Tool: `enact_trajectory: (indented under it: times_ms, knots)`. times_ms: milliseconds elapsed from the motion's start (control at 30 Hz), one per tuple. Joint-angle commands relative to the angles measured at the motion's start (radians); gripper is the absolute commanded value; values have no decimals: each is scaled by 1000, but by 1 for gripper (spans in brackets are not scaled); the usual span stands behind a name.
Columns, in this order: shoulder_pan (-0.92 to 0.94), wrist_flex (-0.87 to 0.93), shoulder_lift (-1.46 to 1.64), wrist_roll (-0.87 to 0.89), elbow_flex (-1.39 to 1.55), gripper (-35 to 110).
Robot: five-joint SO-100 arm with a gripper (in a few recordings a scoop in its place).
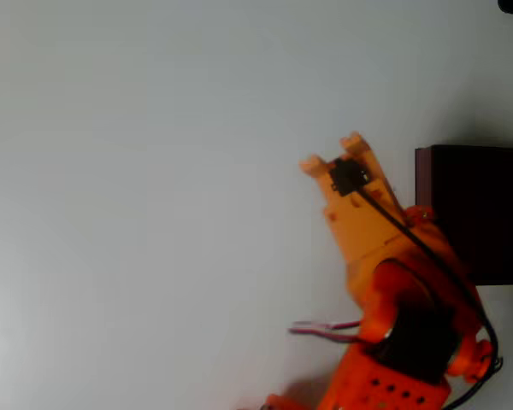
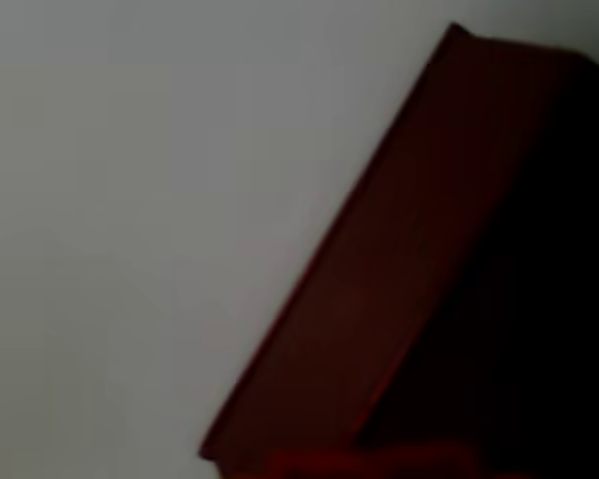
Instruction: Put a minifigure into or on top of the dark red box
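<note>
1. At about 3 o'clock in the overhead view, the box (image 1: 474, 213) is sitting on the pale counter (image 1: 154, 171), its maroon wall facing 9 o'clock and its dark inside running off the edge of the view.
2. The orange arm is reaching up from 5 o'clock, with the pincer (image 1: 333, 154) lying just beside the box's 9 o'clock wall, tips pointing toward 12 o'clock.
3. The two tips are showing only a small gap between them; the pincer is looking narrow, and I cannot tell whether anything is sitting inside it.
4. The minifigure is not something I can make out; a red blur near the arm's wrist, close to the box corner, is too unclear to name.
5. In the wrist view, the box (image 2: 379, 319) is filling the 1 to 6 o'clock part, its wall slanting, its interior almost black.
6. This placing is suggesting, as a judgement, that the arm is working close to the box so that a drop over the wall needs little travel.
</note>
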Motion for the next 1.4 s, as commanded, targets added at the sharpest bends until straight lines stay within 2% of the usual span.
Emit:
enact_trajectory:
  times_ms: [0, 567, 900, 1367]
  knots:
    - [51, -18, -72, -67, -107, 0]
    - [233, -46, -634, -216, -528, 0]
    - [307, 94, -946, -250, -891, 0]
    - [318, 189, -997, -221, -971, 3]
